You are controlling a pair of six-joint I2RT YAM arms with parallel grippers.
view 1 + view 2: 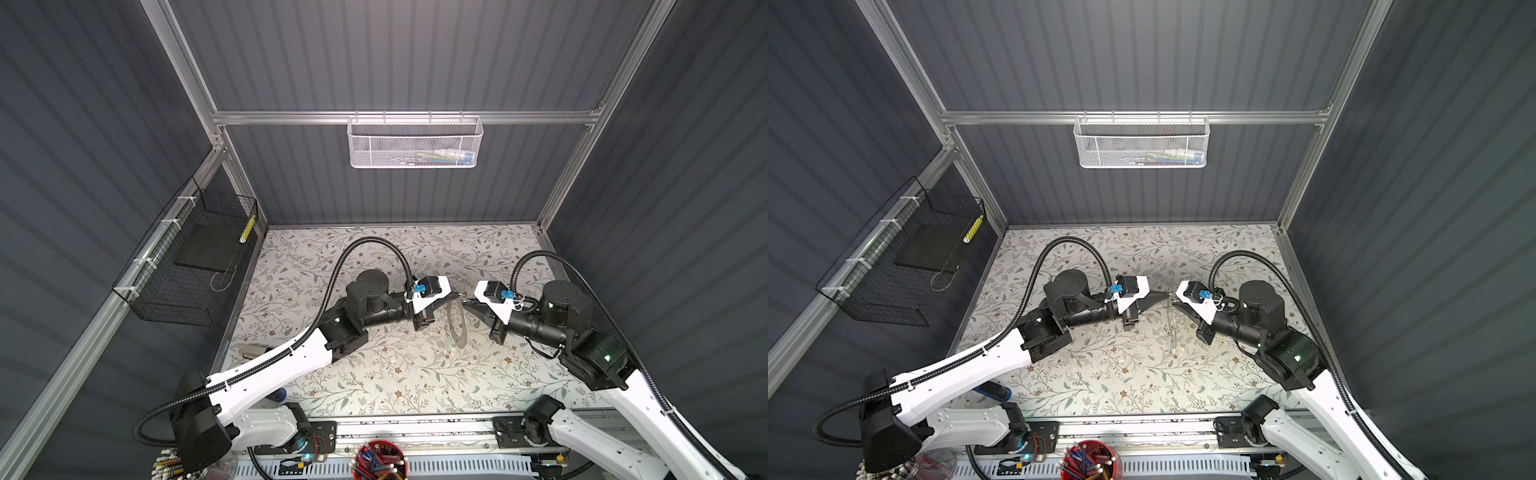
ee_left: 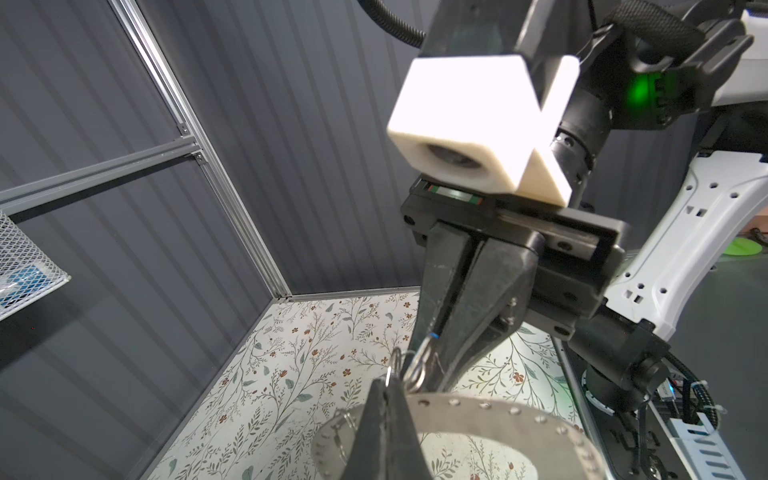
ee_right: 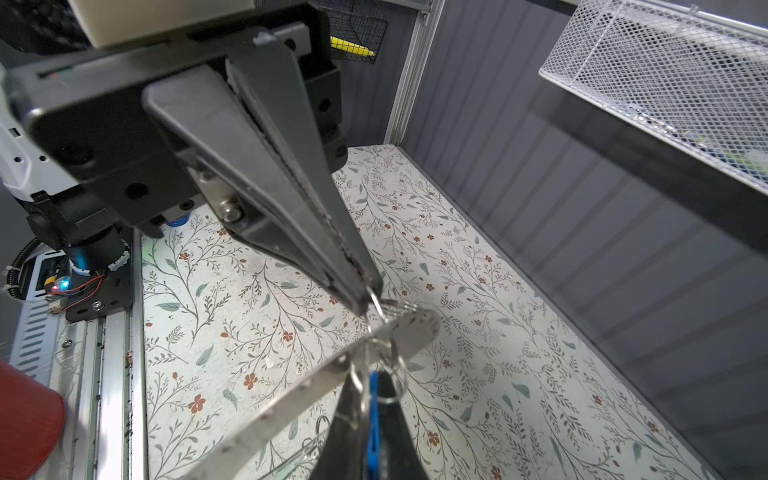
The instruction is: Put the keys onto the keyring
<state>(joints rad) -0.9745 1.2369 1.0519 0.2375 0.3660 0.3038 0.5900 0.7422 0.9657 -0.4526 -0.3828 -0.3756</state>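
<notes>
Both grippers meet above the middle of the floral table (image 1: pixel 374 374). The keyring (image 1: pixel 457 328), a flat grey band with small holes along its rim (image 2: pixel 498 415), hangs almost edge-on between them. My left gripper (image 1: pixel 457 296) (image 2: pixel 388 384) is shut on a small wire loop at the keyring's top rim (image 3: pixel 376 301). Facing it, my right gripper (image 1: pixel 466 302) (image 3: pixel 372 376) is shut on the key with the bright blue tag (image 3: pixel 373 419), and that key's split ring (image 3: pixel 392 365) lies against the band. A mint-tagged key (image 1: pixel 448 345) dangles low on the keyring.
A white mesh basket (image 1: pixel 415 143) hangs on the back wall. A black wire basket (image 1: pixel 187 266) is fixed to the left wall. A blue-and-black object (image 1: pixel 277 395) lies under my left arm near the front edge. A red cup of pens (image 1: pixel 380 459) stands in front.
</notes>
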